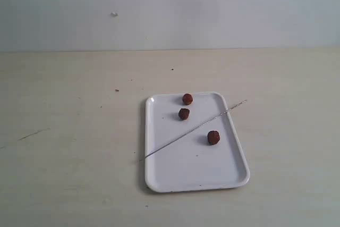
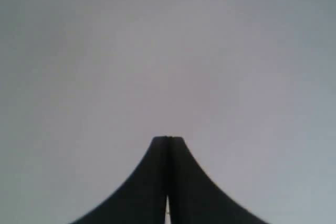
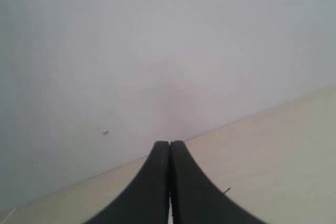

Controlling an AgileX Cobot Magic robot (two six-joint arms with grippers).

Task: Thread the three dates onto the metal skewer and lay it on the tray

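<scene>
Closest to each wrist camera are the fingers themselves: the left gripper (image 2: 168, 139) has its two dark fingers pressed together with nothing between them, facing only blank grey, and the right gripper (image 3: 169, 142) is likewise closed on nothing, looking over pale tabletop towards the wall. Neither arm shows in the exterior view. In that view, the near rim of the one white tray (image 1: 197, 186) sits right of centre in the lower part of the frame on the table (image 1: 69, 147). Across it lies the single metal skewer (image 1: 194, 129), running diagonally from lower left, where its end pokes past the tray's left rim, to upper right, where the other end overhangs the right rim. Just below and right of the rod sits the nearest date (image 1: 213, 137); beyond the rod the second date (image 1: 184, 114) and then the third date (image 1: 187, 99) lie close together near the tray's far rim (three dates in all, every one loose, none on the rod). Behind everything is the bare wall (image 1: 170, 9). The task appears to be at its very start, with threading not yet begun. The next move probably calls for opening the fingers and descending, likely one gripper to an overhanging end of the skewer and the other to a date.
</scene>
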